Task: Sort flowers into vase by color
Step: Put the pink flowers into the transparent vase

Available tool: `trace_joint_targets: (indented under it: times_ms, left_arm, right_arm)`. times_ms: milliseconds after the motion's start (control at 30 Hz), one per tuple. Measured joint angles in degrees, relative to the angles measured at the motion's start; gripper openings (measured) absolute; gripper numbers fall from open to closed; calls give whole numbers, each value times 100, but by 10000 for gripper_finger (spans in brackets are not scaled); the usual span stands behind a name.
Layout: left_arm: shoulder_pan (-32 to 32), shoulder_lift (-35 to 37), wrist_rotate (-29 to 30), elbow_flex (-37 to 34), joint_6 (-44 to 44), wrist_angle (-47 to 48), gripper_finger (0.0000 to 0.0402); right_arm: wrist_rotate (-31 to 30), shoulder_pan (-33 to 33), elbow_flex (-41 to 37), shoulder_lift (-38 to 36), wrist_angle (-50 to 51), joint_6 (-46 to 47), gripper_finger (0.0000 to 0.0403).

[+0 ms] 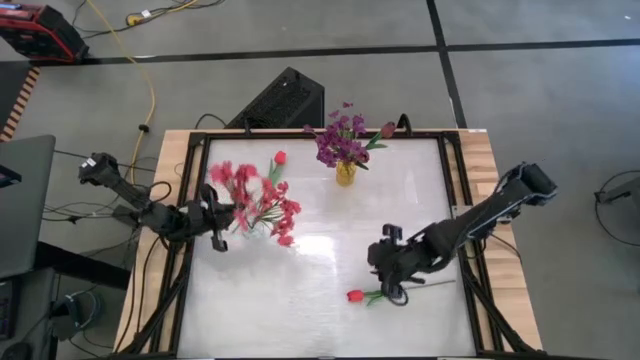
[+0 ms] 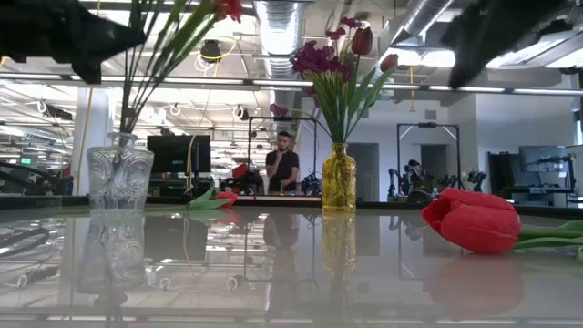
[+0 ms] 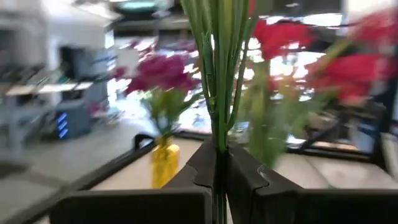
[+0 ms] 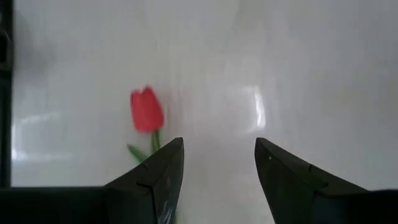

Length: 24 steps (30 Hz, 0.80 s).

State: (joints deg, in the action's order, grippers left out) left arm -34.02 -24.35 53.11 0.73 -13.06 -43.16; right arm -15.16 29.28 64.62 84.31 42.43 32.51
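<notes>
My left gripper (image 1: 218,218) is shut on a bunch of pink-red cluster flowers (image 1: 258,200) over a clear glass vase (image 2: 118,178) at the table's left. In the low view green stems (image 2: 137,100) run down into that vase. A yellow vase (image 1: 345,173) near the far edge holds purple clusters (image 1: 340,140) and a maroon tulip (image 2: 362,41). My right gripper (image 4: 219,162) is open and points down over the near right part of the table. A red tulip (image 4: 147,111) lies flat on the table beside its one finger (image 4: 158,171). A second red tulip (image 1: 280,157) lies toward the far edge. My left gripper pinches several thin green stems (image 3: 217,146) of the pink-red bunch between its two fingers (image 3: 249,180), coming level from the table's left, with the fingers across the stems. The blooms (image 3: 280,37) stand above the fingers, and the stems stay roughly upright.
A black rail (image 1: 462,215) frames the white table top, with wooden margins (image 1: 490,170) outside it. A black case (image 1: 283,100) sits on the floor past the far edge. A person (image 2: 284,164) stands in the room behind. Bare table surface (image 1: 300,300) stretches between the two arms.
</notes>
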Motion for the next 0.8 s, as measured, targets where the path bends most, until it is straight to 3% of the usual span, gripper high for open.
trace_joint_targets:
  times_ms: [200,400,600,800]
  left_arm:
    - [-1,-1,219,0,493,650,53]
    - [-2,2,216,4,638,730,109]
    - [-7,2,271,290,726,1118,136]
    - [-7,2,267,935,1839,3083,140]
  right_arm:
    - [808,-22,-2,713,-246,5,223]
    - [1110,-40,90,1058,-139,-90,223]
    - [1382,97,90,1058,-4,-146,223]
    - [1389,360,80,1197,186,6,223]
